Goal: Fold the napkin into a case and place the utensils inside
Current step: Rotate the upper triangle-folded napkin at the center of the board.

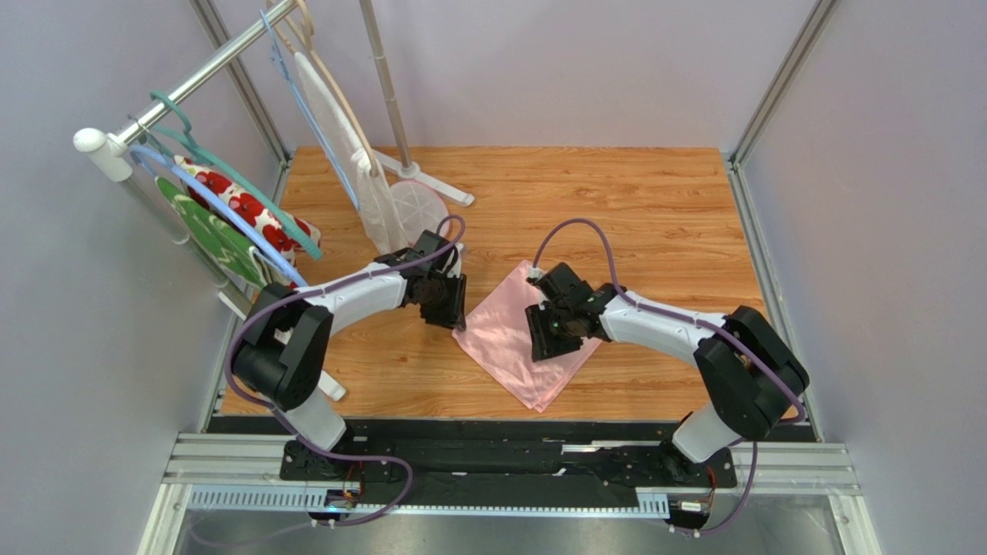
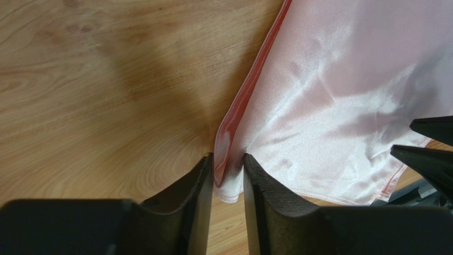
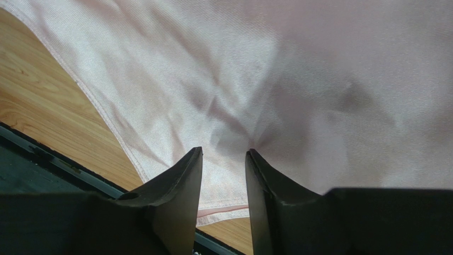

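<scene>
Already under way, I judge: the napkin [image 1: 501, 347] lies folded on the counter [image 1: 649, 208] between the arms, no case or utensils visible, both jaws narrowly parted on cloth, grip impossible to tell.

The napkin [image 1: 527, 347] is plain pale pink with a satin sheen, and its raised edge shows redder. The table [image 1: 649, 197] is warm orange-brown wood grain. The arms [image 1: 359, 289] are white with black joints, the cables [image 1: 583, 222] purple. One cloth [image 1: 261, 220] is white with red flowers; another [image 1: 209, 237] is green with a white pattern. The walls [image 1: 521, 69] are pale lilac-grey.
</scene>
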